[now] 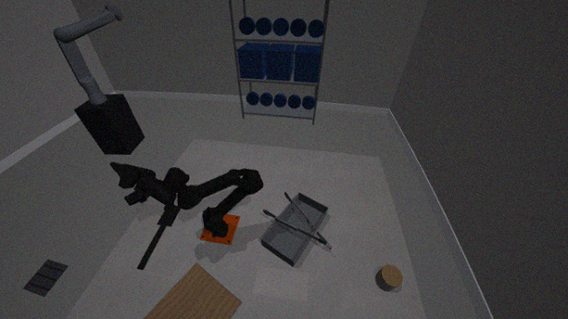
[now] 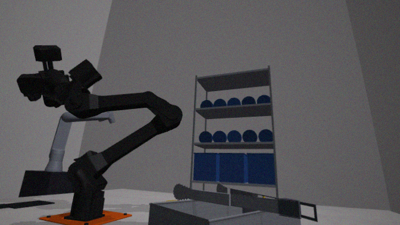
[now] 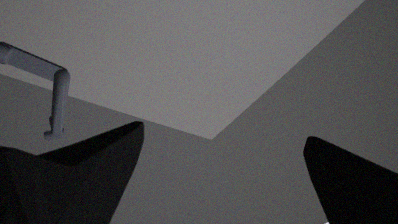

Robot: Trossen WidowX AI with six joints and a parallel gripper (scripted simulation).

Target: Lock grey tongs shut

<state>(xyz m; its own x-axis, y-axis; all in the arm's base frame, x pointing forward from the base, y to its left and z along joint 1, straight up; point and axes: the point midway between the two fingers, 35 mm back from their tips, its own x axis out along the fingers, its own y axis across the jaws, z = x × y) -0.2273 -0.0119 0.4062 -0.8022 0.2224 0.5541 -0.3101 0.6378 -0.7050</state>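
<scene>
The grey tongs (image 1: 283, 221) (image 2: 253, 204) lie open in a V across the roasting tin (image 1: 278, 254) (image 2: 178, 216). Their hinge, with a wire loop, is past the tin's far-right edge in the exterior view; their scalloped tips point towards the arm's base side. The wooden board (image 1: 191, 306) lies bare in front of the arm in the top view and is not seen in the other views. My gripper (image 3: 225, 138) is open and empty, with its dark fingers wide apart. It is held high at the left, pointing away from the tongs and tin.
A round tan-topped object (image 1: 391, 275) stands right of the tin. A pale rectangle (image 1: 280, 283) lies between tin and board. A long black bar (image 1: 151, 247) shows left of the orange base plate (image 1: 232, 221). A grey arm on a dark block (image 1: 112, 128) and a shelf rack (image 1: 281, 81) are behind.
</scene>
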